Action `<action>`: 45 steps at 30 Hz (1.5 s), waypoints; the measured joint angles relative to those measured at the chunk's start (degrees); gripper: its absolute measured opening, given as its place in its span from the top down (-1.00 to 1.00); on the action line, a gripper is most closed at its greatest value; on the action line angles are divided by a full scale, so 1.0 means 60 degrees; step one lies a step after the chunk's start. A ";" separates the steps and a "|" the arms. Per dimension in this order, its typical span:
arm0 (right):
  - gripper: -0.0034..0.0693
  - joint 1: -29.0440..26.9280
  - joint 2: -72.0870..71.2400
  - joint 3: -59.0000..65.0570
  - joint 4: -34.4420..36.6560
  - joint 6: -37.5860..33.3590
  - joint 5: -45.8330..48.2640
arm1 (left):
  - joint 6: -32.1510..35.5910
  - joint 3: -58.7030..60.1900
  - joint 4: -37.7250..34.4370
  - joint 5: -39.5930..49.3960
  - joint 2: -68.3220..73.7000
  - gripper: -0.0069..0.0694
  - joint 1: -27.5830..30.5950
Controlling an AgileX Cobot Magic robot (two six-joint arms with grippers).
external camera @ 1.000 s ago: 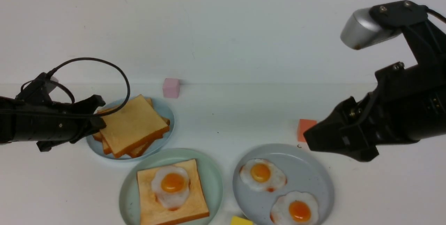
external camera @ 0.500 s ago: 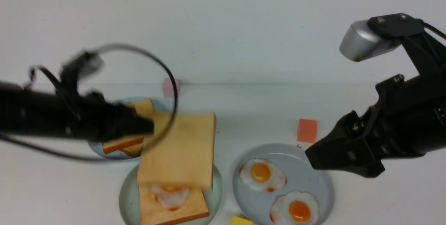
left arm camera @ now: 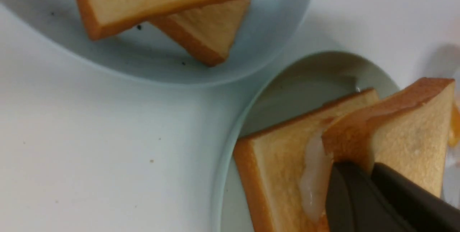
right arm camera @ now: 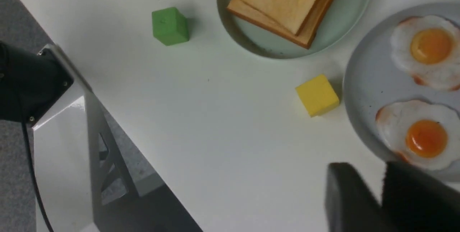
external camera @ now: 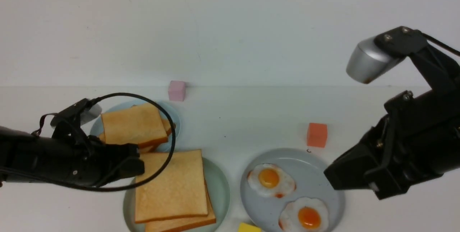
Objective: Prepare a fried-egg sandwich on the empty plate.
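White table [external camera: 233,117] — left pincer [external camera: 138,165] grips top toast [external camera: 172,185] on mint plate [external camera: 222,189]; right pincer [external camera: 336,180] closing, empty.

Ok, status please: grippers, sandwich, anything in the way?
Left gripper shut on top toast; right gripper closing, empty. Toast covers egg on mint plate, unreleased. Yellow cube near plate.

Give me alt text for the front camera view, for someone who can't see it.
The left gripper holds a top toast slice over a lower slice on the mint-green plate. The right gripper hangs by the rim of a grey-blue plate carrying two fried eggs; more toast sits on a light-blue plate behind.
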 joint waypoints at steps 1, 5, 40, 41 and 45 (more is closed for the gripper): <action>0.76 0.0000 0.0000 0.0000 0.0001 0.0000 0.0028 | 0.0000 0.0000 -0.0153 0.0000 0.0100 0.78 0.0000; 0.93 0.0000 0.0000 0.0000 0.0001 0.0000 0.0123 | -0.0009 0.0000 -0.0336 0.0168 0.0572 0.77 0.0000; 0.63 0.0000 -0.7746 0.6094 -0.1548 0.1601 -0.5344 | -0.8205 -0.0047 0.9402 0.3872 -0.8647 0.49 -0.0174; 0.63 0.0000 -0.8062 0.6514 -0.1585 0.1700 -0.5507 | -0.8223 -0.0025 0.9461 0.3939 -0.8885 0.55 -0.0358; 0.61 0.0000 -0.9501 0.8085 -0.2010 0.1819 -0.6027 | -0.8135 0.0406 0.9973 0.4732 -1.0546 0.81 -0.1766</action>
